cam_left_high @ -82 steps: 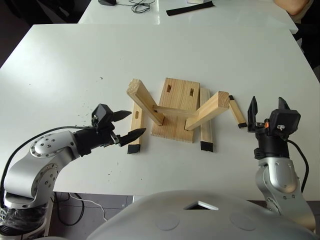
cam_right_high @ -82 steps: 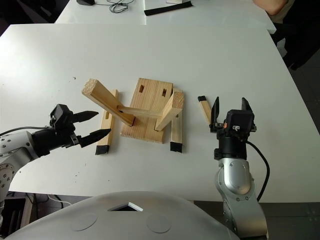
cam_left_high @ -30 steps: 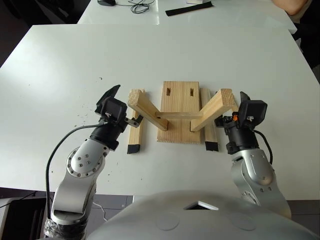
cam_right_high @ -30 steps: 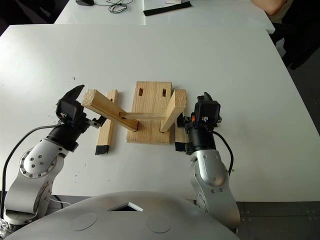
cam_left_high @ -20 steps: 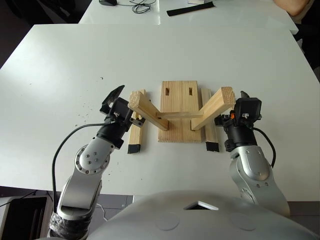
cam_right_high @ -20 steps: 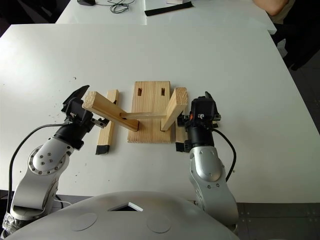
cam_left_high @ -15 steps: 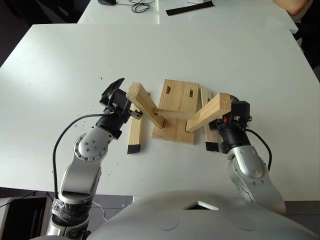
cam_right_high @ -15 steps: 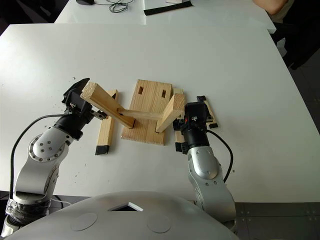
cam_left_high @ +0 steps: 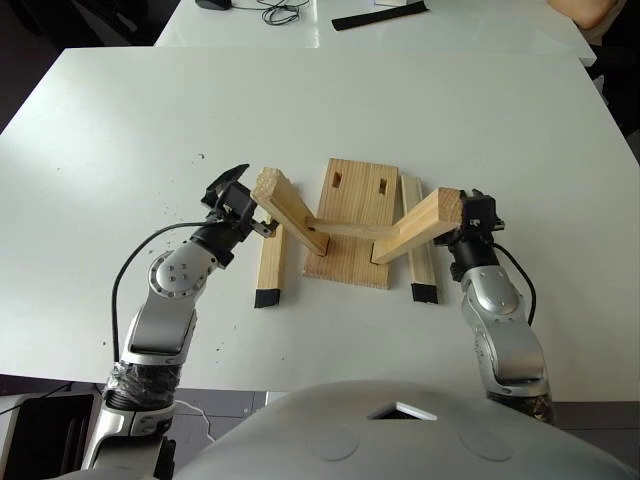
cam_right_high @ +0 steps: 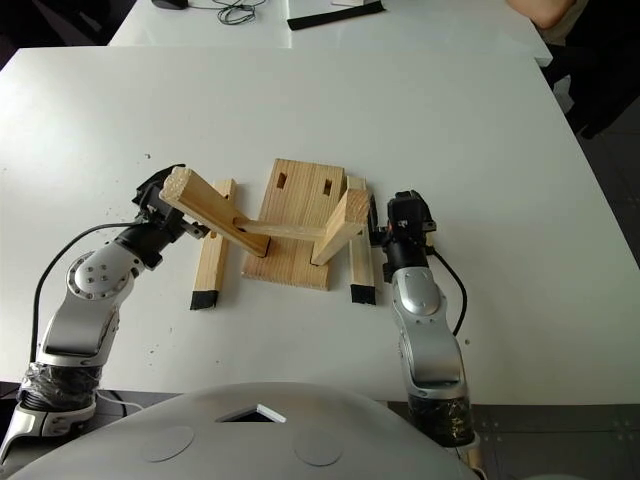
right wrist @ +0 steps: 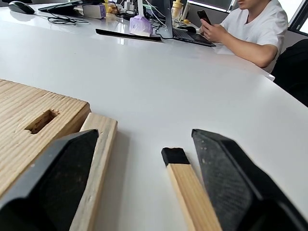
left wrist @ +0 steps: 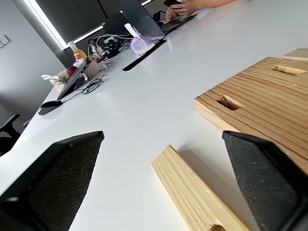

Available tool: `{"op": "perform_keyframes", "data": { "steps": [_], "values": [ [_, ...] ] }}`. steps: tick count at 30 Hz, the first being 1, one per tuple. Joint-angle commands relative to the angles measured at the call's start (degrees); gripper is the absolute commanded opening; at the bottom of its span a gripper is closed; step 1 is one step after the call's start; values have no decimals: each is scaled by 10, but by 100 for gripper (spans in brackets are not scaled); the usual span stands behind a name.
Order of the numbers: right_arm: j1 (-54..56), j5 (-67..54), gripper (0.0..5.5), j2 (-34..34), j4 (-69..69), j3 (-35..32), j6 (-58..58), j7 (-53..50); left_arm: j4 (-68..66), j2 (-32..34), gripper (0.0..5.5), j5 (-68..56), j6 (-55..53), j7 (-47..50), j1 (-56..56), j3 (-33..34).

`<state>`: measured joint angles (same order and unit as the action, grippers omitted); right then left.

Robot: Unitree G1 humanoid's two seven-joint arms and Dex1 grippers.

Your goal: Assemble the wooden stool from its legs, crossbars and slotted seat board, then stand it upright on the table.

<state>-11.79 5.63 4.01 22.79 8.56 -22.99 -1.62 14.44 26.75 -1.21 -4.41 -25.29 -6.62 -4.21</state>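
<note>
White tabletop [cam_left_high: 150, 120] holds the pale slotted wooden seat board [cam_left_high: 355, 195] between both claws (fingers spread wide): left gripper [left wrist: 162, 137] faces a flat wooden leg [left wrist: 197, 192], right gripper [right wrist: 144, 132] a short black-tipped crossbar [right wrist: 190, 190].

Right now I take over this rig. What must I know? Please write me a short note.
Left gripper: open, low over the table, at the loose leg left of the board.
Right gripper: open, low over the table, at the loose pieces right of the board.
Done: two legs are joined by a crossbar and lean on the seat board, which lies flat.
Left: two loose legs lie beside the board, and a short crossbar lies near. Fit them, then stand the stool upright.
</note>
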Motion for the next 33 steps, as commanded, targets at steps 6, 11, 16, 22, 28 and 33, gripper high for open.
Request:
{"op": "perform_keyframes", "data": {
  "steps": [6,11,16,22,28,33],
  "values": [
    [31,-6,359,-32,-83,61,1,35,-35,-9,457,46,59,-2,-23,-45],
    [11,3,359,-20,-86,64,3,38,-53,-6,457,65,62,5,-38,-47],
    [-29,-3,359,11,-73,25,15,43,-74,3,457,78,80,4,-57,-48],
    [-79,-4,359,58,-78,-26,39,60,-112,19,457,99,117,10,-78,-44],
    [-94,-7,359,75,-102,-65,67,62,-165,29,457,89,120,25,-60,-9],
    [-98,-10,359,81,-120,-90,85,59,-196,40,457,88,133,17,-47,2]
  ]
}}
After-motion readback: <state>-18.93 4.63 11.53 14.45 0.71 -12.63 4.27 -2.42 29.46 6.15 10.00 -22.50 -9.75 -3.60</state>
